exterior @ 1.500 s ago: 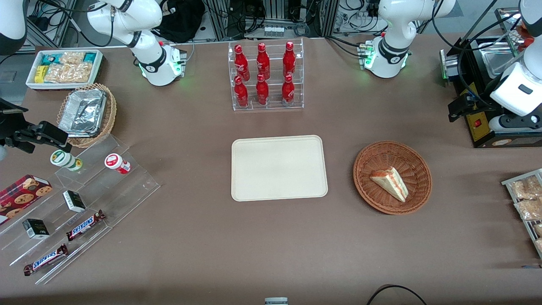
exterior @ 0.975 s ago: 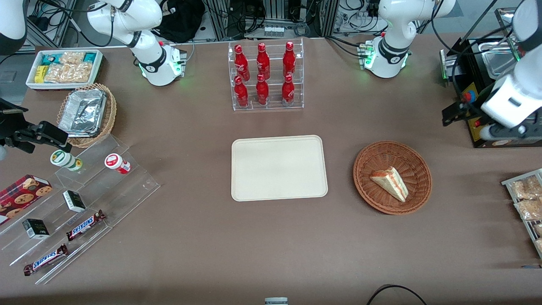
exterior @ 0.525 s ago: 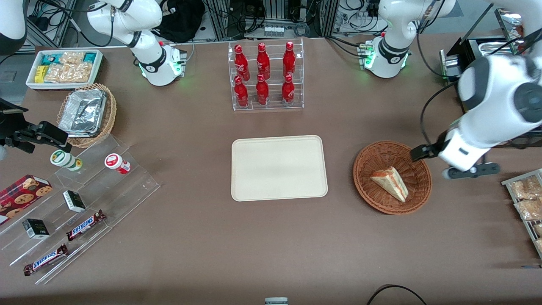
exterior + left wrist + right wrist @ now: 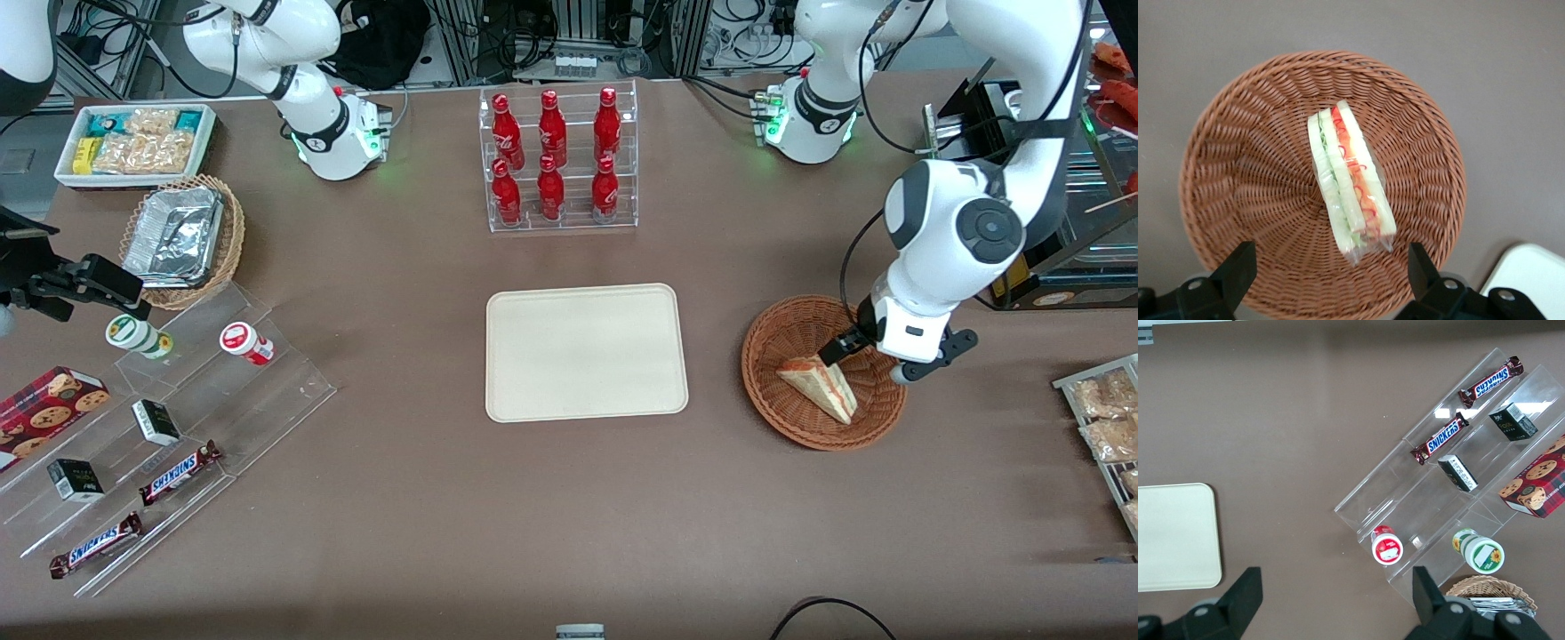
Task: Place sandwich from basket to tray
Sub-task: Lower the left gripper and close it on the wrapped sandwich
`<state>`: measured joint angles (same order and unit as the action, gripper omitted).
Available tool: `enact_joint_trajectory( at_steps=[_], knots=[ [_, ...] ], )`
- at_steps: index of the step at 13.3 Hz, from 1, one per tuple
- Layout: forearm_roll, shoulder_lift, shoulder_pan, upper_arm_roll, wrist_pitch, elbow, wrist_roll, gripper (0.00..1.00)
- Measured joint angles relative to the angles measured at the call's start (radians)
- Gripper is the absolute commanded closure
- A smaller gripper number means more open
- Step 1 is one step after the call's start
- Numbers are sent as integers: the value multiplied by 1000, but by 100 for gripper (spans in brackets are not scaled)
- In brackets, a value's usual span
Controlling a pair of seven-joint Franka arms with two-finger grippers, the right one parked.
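A: Item one, pincer [image 4: 867, 356]: we log it above the basket [image 4: 782, 418], fingers [image 4: 1238, 267] spread wide, gripping nothing.

B: Item two, sandwich [image 4: 820, 384]: we list it lying in the basket directly beneath the pincer, between the spread fingers, filling edge up.

A: Item three, tray [image 4: 586, 352]: flat on the table, well apart from the pincer, toward the parked arm's end.

"SNICKERS" reads on two brown candy bars [image 4: 1489, 382] [image 4: 1439, 438] at the upper right of the right wrist view; other labels are illegible.
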<state>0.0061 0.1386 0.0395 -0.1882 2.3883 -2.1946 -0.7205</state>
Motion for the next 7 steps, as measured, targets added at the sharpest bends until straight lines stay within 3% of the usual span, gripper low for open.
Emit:
enact_joint_trajectory(
  at_steps=[7],
  knots=[
    [0,92,0,-22,98,-4,-199,0]
  ],
)
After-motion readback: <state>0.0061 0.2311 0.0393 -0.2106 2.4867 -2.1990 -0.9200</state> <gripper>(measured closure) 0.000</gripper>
